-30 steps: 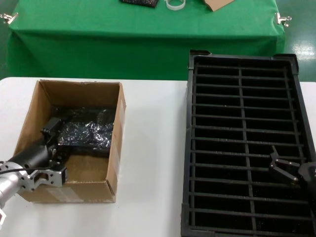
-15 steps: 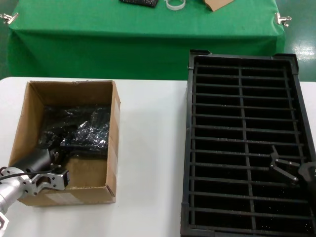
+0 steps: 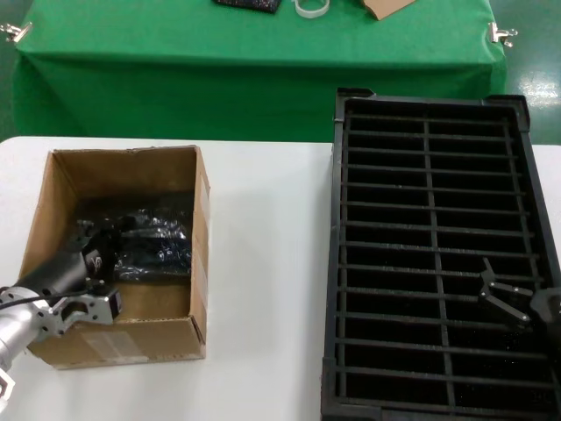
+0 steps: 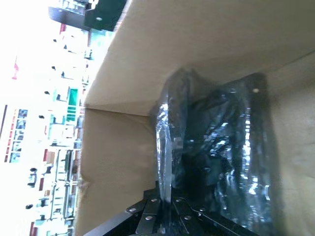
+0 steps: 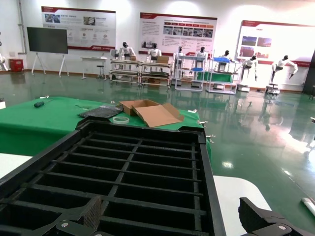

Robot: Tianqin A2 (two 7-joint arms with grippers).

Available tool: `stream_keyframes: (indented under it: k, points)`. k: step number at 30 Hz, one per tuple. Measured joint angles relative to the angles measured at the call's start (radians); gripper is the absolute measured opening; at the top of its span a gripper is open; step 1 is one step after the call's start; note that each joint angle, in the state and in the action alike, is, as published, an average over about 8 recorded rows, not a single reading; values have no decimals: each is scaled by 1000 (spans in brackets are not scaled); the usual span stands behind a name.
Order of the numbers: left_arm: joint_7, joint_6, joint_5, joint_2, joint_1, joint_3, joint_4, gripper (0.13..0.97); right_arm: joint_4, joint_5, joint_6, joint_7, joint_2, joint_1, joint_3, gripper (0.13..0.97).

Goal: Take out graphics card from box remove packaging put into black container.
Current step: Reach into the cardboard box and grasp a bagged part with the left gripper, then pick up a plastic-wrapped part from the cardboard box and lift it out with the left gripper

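A cardboard box (image 3: 114, 254) on a white tabletop (image 3: 263, 263) holds a shiny bagged card (image 3: 149, 246). The left gripper (image 3: 103, 250) is reached inside onto the bag; it pinches the bag's edge. The bag's edge should be gripped firmly and lifted straight up. The right gripper (image 3: 507, 303), spread, hovers over the black tray (image 3: 429, 123). No writing is readable.

The box (image 3: 199, 263) is matt brown corrugated cardboard. Inside it, the packaging (image 3: 158, 241) is crinkly, glossy dark plastic film. The black container (image 3: 431, 175) is matt moulded plastic. The desk (image 3: 267, 263) looks smooth and white; the green cloth (image 3: 175, 70) beyond its far edge is matt.
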Motion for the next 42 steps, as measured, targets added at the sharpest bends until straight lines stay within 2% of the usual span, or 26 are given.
stream_keyframes:
  k: [4, 10, 14, 17, 25, 29, 35, 39, 42]
  points:
    - [-4, 20, -12, -3, -9, -10, -2, 152, 0, 0, 0, 0, 0, 0, 0, 966]
    - [-24, 69, -28, -10, -17, -25, -12, 149, 0, 0, 0, 0, 0, 0, 0, 966]
    - [-64, 115, -40, -14, -2, -34, -52, 142, 0, 0, 0, 0, 0, 0, 0, 966]
    - [-126, 143, -48, -15, 36, -41, -134, 139, 0, 0, 0, 0, 0, 0, 0, 966]
    - [-359, 149, -63, -12, 185, -58, -470, 139, 0, 0, 0, 0, 0, 0, 0, 966]
    - [-435, 158, -74, -18, 217, -72, -556, 139, 0, 0, 0, 0, 0, 0, 0, 966]
    - [-494, 198, -100, -29, 198, -101, -569, 139, 0, 0, 0, 0, 0, 0, 0, 966]
    - [-517, 242, -126, -34, 151, -123, -529, 139, 0, 0, 0, 0, 0, 0, 0, 966]
    - [-524, 288, -144, -38, 103, -135, -471, 139, 0, 0, 0, 0, 0, 0, 0, 966]
